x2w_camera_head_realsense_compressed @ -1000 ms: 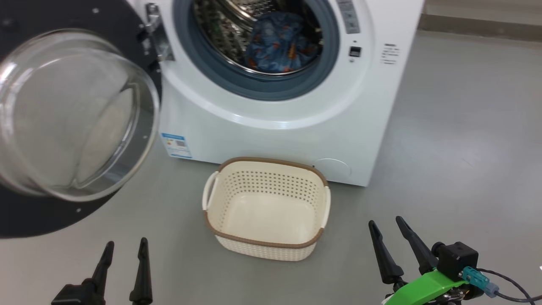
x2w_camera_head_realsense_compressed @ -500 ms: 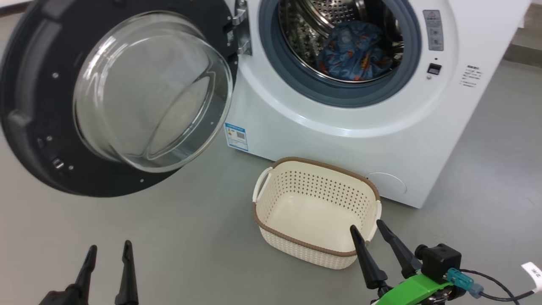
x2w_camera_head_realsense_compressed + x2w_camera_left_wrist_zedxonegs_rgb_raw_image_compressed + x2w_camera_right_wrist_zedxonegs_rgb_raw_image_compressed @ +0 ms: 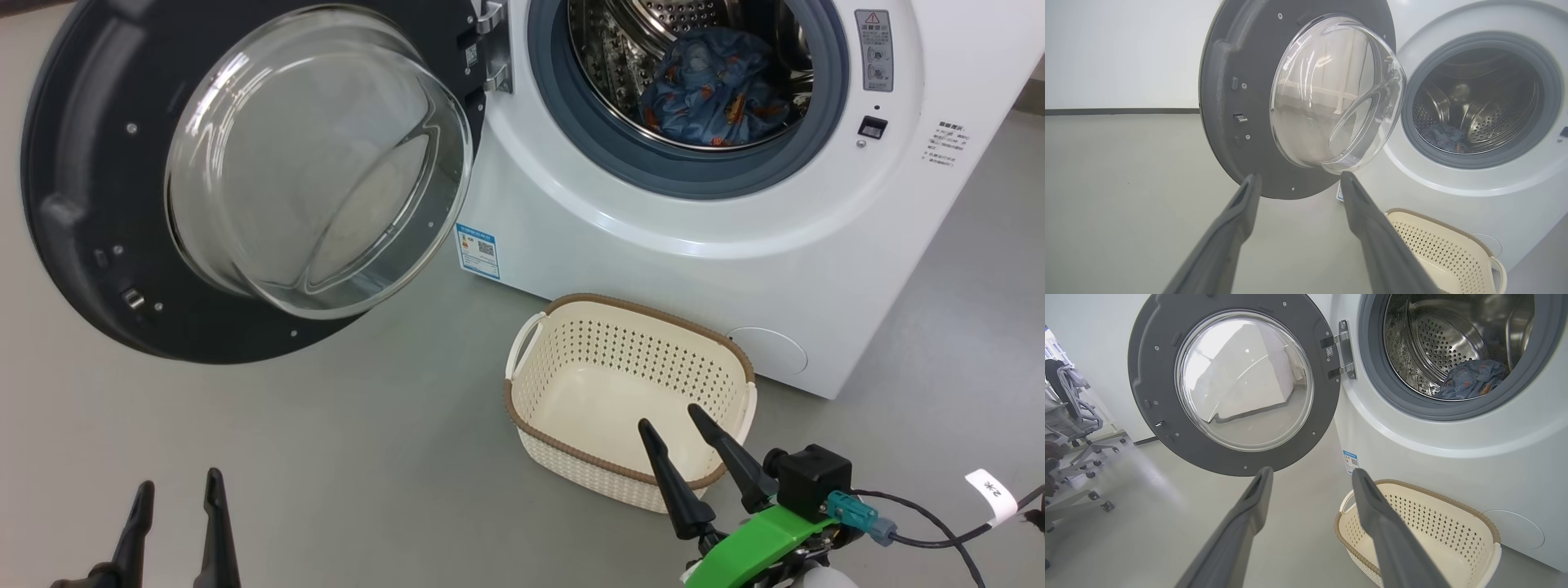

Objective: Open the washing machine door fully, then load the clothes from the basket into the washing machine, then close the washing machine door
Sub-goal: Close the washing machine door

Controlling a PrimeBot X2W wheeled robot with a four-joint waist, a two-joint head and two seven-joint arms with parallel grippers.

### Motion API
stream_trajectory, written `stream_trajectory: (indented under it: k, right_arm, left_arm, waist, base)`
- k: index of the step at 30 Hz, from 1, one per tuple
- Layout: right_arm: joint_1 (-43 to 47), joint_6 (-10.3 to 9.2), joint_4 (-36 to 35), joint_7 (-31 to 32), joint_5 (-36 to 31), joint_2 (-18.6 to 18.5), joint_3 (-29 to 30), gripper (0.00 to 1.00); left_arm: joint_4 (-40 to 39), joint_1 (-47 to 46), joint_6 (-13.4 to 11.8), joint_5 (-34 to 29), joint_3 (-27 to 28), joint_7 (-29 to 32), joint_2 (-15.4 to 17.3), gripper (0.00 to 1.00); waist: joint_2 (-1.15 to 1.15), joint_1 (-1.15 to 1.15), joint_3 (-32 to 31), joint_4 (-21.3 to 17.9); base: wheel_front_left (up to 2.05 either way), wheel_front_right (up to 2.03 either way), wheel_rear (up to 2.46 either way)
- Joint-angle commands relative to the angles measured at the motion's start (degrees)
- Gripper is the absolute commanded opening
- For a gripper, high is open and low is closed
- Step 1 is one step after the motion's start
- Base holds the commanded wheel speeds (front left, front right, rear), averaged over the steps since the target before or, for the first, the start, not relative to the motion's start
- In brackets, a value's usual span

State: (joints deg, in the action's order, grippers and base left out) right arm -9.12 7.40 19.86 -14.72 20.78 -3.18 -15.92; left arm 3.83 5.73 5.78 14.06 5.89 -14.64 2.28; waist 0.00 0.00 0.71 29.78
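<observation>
The washing machine stands at the upper right, its door swung wide open to the left on its hinge. Blue printed clothes lie inside the steel drum, also seen as clothes from the right wrist. The basket sits on the floor in front of the machine with nothing in it. My left gripper is open at the lower left, well short of the door. My right gripper is open at the lower right, its fingertips over the basket's near rim. Both hold nothing.
Grey floor lies open between the door and the basket. Office chairs on castors stand far to the left in the right wrist view. A cable with a white tag trails from my right wrist.
The head camera has swung left, so more of the door now shows and the machine sits further right. My right gripper now overlaps the basket's near rim. Both grippers stay open.
</observation>
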Motion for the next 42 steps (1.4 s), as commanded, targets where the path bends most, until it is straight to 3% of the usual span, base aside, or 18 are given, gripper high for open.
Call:
stream_trajectory:
  k: [1,30,31,32,33,42]
  right_arm:
    - [-2.18,0.09,-1.04,-0.28,0.18,0.30,-1.47,1.00]
    - [-2.64,0.09,0.20,-0.28,-0.45,0.30,-2.00,1.00]
    - [-2.63,0.09,0.23,-0.28,-0.51,0.30,-1.98,1.00]
    - [-2.65,0.09,0.25,-0.28,-0.57,0.30,-1.95,1.00]
    - [-2.67,0.09,0.27,-0.28,-0.65,0.30,-1.93,1.00]
    - [-2.85,0.09,0.20,-0.28,-1.58,0.30,-1.49,1.00]
  left_arm:
    - [-1.89,-0.82,-0.57,0.43,2.26,-0.36,0.60,1.00]
    - [-2.60,-0.48,-1.58,2.12,2.64,-0.36,0.60,1.00]
    - [-2.60,-0.49,-1.58,2.19,2.60,-0.36,0.60,0.49]
    - [-2.63,-0.51,-1.58,2.25,2.56,-0.36,0.60,0.07]
    - [-2.62,-0.51,-1.53,2.16,2.48,-0.36,0.60,0.00]
    - [-2.64,-1.08,-1.20,3.10,3.24,-0.36,0.60,0.00]
  waist:
    - [0.00,0.00,-0.04,0.02]
    - [0.00,0.00,0.17,-0.18]
    - [0.00,0.00,0.22,-0.17]
    - [0.00,0.00,0.31,-0.17]
    - [0.00,0.00,0.39,-0.16]
    - [0.00,0.00,1.64,-0.07]
  base:
    - [0.00,0.00,0.00]
    - [0.00,0.00,0.00]
    - [0.00,0.00,0.00]
    - [0.00,0.00,0.00]
    - [0.00,0.00,0.00]
    - [0.00,0.00,0.00]
